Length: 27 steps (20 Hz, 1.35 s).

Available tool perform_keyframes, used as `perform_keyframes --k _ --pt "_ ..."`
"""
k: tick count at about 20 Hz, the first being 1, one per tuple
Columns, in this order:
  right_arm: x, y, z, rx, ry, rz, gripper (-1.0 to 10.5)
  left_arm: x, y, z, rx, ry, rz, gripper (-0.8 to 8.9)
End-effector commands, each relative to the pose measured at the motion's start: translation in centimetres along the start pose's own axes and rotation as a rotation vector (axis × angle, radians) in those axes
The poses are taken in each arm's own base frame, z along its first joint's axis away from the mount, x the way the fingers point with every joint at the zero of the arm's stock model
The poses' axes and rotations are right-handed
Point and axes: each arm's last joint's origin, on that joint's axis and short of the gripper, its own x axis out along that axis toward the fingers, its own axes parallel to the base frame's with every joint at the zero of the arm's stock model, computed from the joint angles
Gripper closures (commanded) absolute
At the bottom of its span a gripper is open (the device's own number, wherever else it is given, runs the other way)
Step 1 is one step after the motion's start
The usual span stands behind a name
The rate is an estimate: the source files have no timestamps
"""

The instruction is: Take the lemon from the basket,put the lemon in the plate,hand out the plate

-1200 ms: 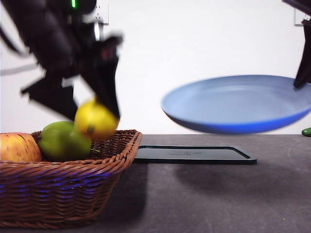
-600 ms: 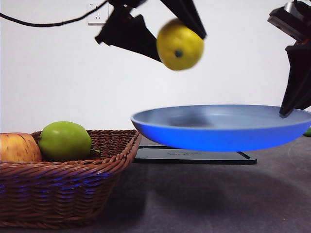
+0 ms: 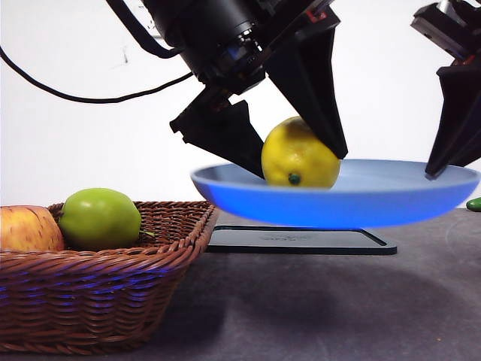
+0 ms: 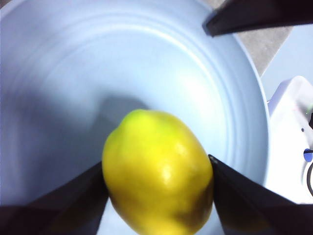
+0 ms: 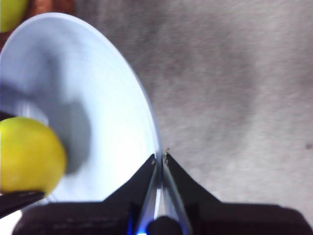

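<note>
Currently the woven wicker basket [image 3: 105,301] is sitting aside; right gripper [image 5: 160,159] is pinching the smooth round blue plate [image 3: 361,207] by its rim, airborne. Left gripper [image 4: 157,171] is releasing the glossy oval lemon [image 3: 299,156] inside the plate.

Left gripper [image 4: 159,196] opening, right gripper [image 5: 160,159] clamped.

lemon [image 3: 300,154]: one
light-blue plate [image 3: 248,199]: one
green apple [image 3: 100,218]: one
red-yellow apple [image 3: 28,229]: one
wicker basket [image 3: 105,293]: one
black tray [image 3: 301,241]: one
end effectors: two, left end effector [image 4: 159,171], right end effector [image 5: 159,157]
</note>
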Motion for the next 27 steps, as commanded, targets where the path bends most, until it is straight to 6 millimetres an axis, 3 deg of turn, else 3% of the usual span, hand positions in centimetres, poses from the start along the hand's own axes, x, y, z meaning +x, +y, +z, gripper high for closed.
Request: perform_keyframes --k 1,7,14,21,27 --pt "0.0 0.2 0.4 -0.003 -0.007 0.025 9.4 0.3 -0.6 0.3 0.029 -0.007 -0.012 4.59" --pt "0.0 0.2 0.5 0.03 -0.014 0.018 9.4 0.0 -0.5 0.5 0.027 -0.014 -0.012 4.6" --pt "0.1 -1.4 2.7 0.131 -0.068 -0.001 9.4 -6.4 -0.7 2.7 0.088 -0.008 0.03 4.6" --pt "1.2 -4.2 8.7 0.192 -0.105 -0.028 9.4 -12.4 -2.8 4.3 0.142 0.009 0.03 4.64" --pt "2.8 -6.0 14.9 0.254 -0.169 -0.021 9.4 -12.7 -4.5 3.8 0.177 0.055 -0.001 4.64"
